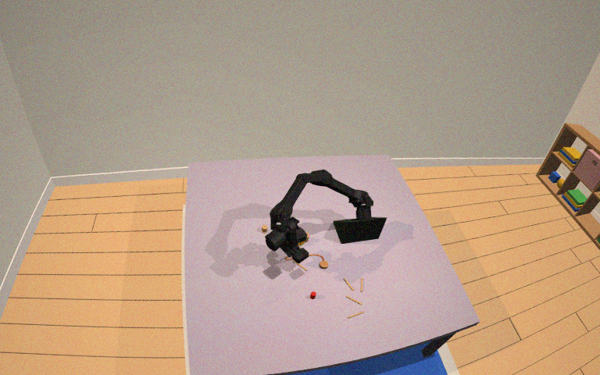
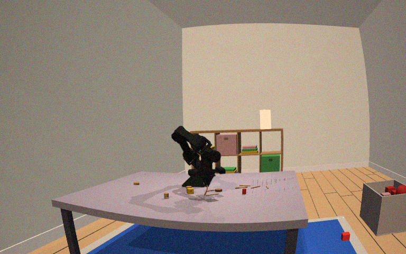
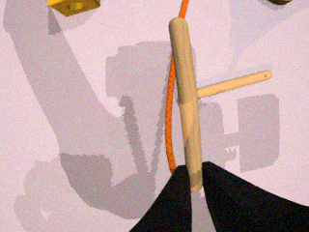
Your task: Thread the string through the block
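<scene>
My gripper (image 3: pixel 193 172) (image 2: pixel 208 183) (image 1: pixel 297 255) is shut on the lower end of the thin wooden stick (image 3: pixel 186 97) (image 2: pixel 205 190). It holds the stick tilted, with the far tip higher than the held end. The orange string (image 3: pixel 169 121) (image 1: pixel 312 255) runs from the stick back to the round wooden button (image 1: pixel 323 264) (image 2: pixel 218 189). The yellow block with the hole (image 3: pixel 79 5) (image 2: pixel 190 190) stands on the table a short way left of the stick's tip; in the wrist view it is cut off by the top edge.
A loose stick (image 3: pixel 237 83) (image 2: pixel 212 194) lies under the held one. More loose sticks (image 1: pixel 353 299) and a red cylinder (image 1: pixel 312 294) (image 2: pixel 243 191) lie to the right. A small wooden cylinder (image 1: pixel 264 228) (image 2: pixel 166 195) and a disc (image 2: pixel 136 182) sit left.
</scene>
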### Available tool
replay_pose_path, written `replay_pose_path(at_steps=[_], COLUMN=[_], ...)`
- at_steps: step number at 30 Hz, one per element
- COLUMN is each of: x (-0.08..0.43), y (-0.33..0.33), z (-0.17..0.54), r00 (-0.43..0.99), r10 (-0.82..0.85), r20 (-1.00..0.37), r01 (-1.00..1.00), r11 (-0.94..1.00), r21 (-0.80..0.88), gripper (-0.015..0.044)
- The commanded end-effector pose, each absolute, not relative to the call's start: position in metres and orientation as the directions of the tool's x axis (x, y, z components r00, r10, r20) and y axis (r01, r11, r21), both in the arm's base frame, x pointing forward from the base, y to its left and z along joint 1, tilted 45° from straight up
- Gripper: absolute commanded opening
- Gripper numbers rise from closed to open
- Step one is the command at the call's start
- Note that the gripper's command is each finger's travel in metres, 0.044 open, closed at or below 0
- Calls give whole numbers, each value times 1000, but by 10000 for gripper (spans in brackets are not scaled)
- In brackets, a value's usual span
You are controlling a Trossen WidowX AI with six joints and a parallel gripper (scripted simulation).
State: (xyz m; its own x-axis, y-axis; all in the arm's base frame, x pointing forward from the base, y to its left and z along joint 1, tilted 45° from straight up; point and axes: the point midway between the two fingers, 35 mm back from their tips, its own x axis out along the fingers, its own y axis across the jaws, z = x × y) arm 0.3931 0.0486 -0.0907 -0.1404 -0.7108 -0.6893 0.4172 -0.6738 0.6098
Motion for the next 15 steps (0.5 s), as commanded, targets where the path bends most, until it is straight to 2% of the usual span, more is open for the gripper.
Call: replay_pose_path(at_steps=[1, 15], x=[399, 416], y=[49, 51], z=[-91, -94], r00=[-130, -101], r10=[-713, -707], r20=[-689, -700], r01=[421, 423], r11=[-669, -668], r21=[612, 613], gripper=[0, 0])
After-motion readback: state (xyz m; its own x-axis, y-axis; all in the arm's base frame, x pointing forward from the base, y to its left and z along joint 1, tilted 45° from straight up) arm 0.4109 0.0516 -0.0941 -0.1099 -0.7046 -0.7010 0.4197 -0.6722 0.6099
